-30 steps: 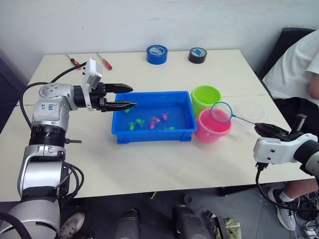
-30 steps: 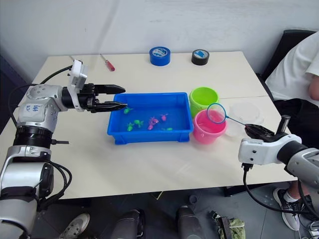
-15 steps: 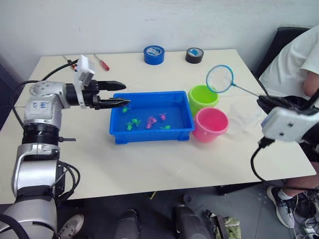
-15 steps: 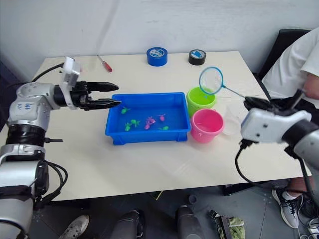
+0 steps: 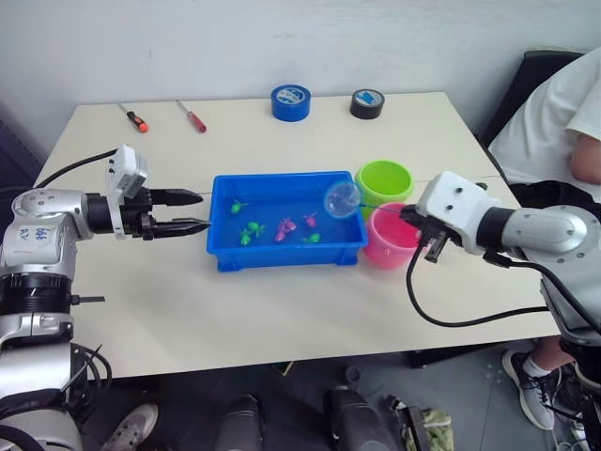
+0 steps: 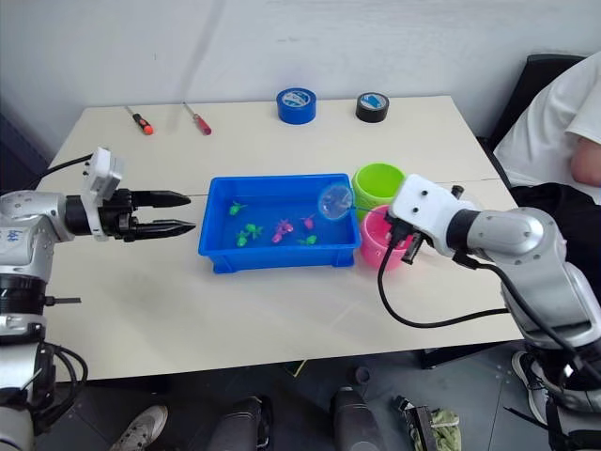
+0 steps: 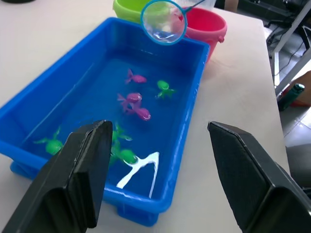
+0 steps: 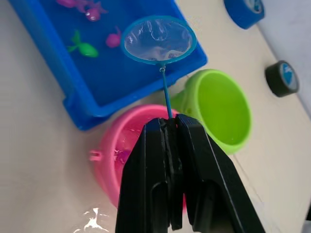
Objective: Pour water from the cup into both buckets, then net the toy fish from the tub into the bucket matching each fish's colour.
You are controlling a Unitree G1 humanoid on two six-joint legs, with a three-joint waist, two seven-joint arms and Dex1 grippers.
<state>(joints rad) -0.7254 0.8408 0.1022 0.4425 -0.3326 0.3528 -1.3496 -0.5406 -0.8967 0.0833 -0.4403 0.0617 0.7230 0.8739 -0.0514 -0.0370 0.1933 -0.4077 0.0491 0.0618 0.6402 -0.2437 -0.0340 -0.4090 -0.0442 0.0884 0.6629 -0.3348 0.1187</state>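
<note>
The thin handle of the net point(image 8: 159, 40) is pinched between the closed fingers of the right gripper point(image 8: 171, 127), its blue-rimmed hoop held above the tub's point(image 5: 225, 256) end nearest the buckets. The left gripper point(image 5: 194, 212), fingers spread wide, is poised just outside the tub's opposite end. Pink and green toy fish point(image 7: 134, 104) are seen in the tub's water. Beside the tub stand the green bucket point(image 8: 218, 108) and pink bucket point(image 8: 109, 160); small pink shapes inside the pink one are revealed by the right wrist view alone.
</note>
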